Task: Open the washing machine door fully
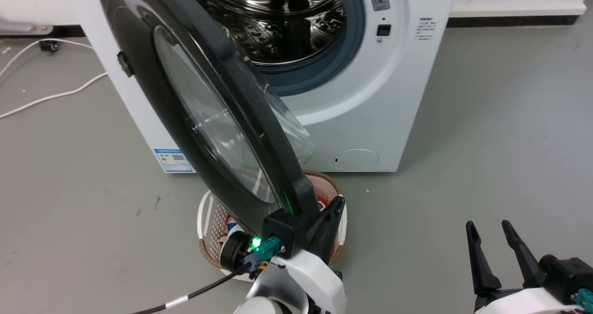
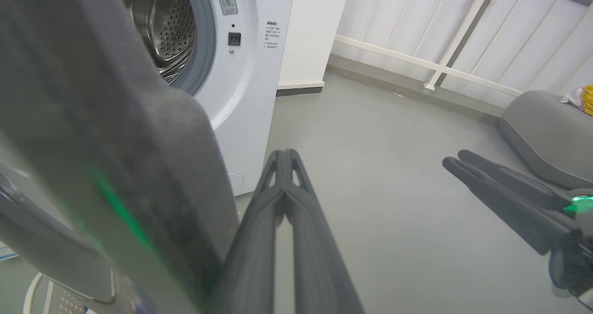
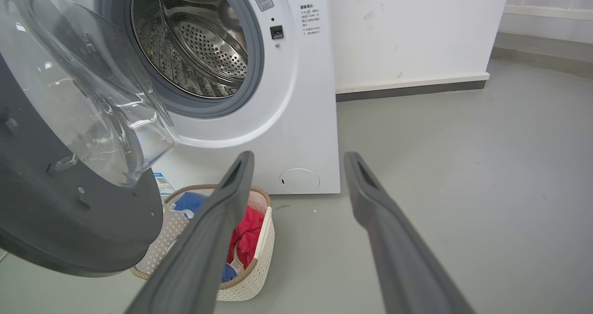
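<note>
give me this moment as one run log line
washing machine door partly open | left jaws shut beside door rim | right jaws open, apart from door | task unfinished

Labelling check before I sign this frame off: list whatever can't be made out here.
Head view: laundry basket contents, mostly covered by the washing machine door and left gripper.
Left wrist view: whether the shut left gripper touches the door; the door rim is blurred against the lens.
Head view: door hinge, behind the door.
All views: printed label on the washing machine, too small to read.
</note>
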